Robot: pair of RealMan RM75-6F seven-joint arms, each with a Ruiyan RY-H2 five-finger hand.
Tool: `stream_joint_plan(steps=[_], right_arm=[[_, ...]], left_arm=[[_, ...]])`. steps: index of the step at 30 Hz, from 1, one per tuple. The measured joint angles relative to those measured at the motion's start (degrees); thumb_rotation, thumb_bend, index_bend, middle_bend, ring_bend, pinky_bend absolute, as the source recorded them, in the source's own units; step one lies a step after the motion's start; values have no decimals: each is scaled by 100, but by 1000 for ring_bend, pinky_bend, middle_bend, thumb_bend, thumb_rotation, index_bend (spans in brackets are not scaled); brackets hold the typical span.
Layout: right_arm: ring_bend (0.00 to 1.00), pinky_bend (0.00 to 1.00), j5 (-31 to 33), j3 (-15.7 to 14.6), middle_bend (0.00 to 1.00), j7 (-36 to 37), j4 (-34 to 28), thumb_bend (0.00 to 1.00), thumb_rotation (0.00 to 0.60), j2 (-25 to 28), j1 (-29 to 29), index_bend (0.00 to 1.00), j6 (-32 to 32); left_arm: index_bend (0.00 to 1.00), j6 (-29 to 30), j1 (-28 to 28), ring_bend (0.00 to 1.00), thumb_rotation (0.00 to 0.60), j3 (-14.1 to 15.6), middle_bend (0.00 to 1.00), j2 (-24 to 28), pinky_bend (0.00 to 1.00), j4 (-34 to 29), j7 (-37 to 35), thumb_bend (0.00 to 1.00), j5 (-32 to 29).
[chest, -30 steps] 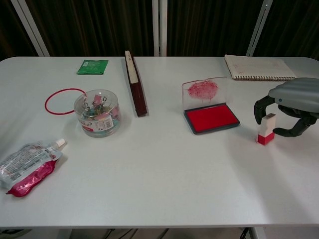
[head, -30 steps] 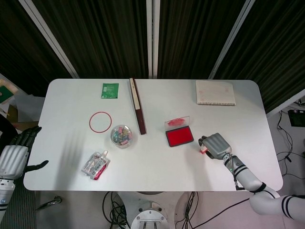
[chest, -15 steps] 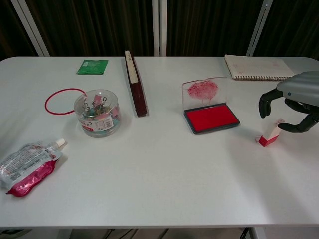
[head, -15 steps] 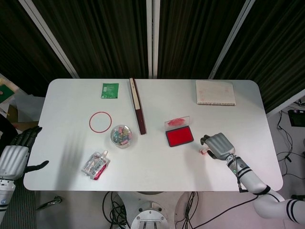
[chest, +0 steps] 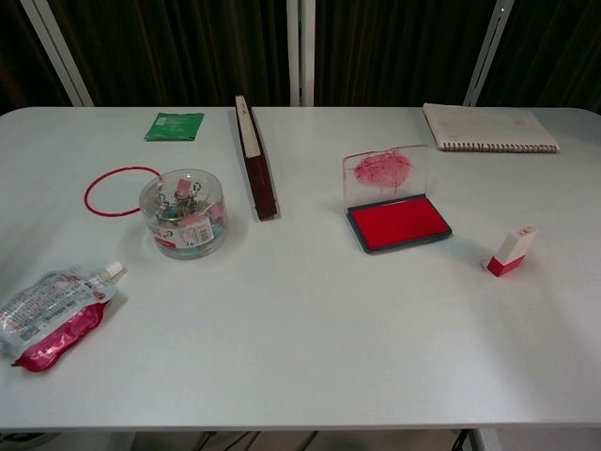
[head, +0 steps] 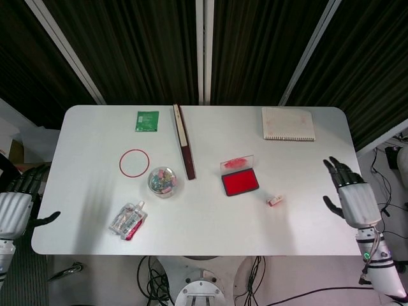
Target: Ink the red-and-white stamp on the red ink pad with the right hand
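Right hand (head: 348, 193) has drawn back to the table's (head: 95, 127) right edge, fingers spread and empty, leaving the stamp (head: 275, 201) tipped over just right of the ink pad (head: 240, 183), so it seems un-inked and needs another grasp.

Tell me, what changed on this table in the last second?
The right hand drew away from the red-and-white stamp to the table's right edge, fingers spread. The stamp, upright before, now leans tilted. The red ink pad and left hand stayed put.
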Motion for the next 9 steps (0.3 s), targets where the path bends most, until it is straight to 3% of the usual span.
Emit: stream_joint_plan(steps=[9], right_arm=[[0, 0, 258, 207, 0, 737, 596, 82, 600, -130, -511, 0, 49]], left_arm=[[54, 18, -11, 85, 552, -38, 82, -57, 189, 66, 16, 47, -17]])
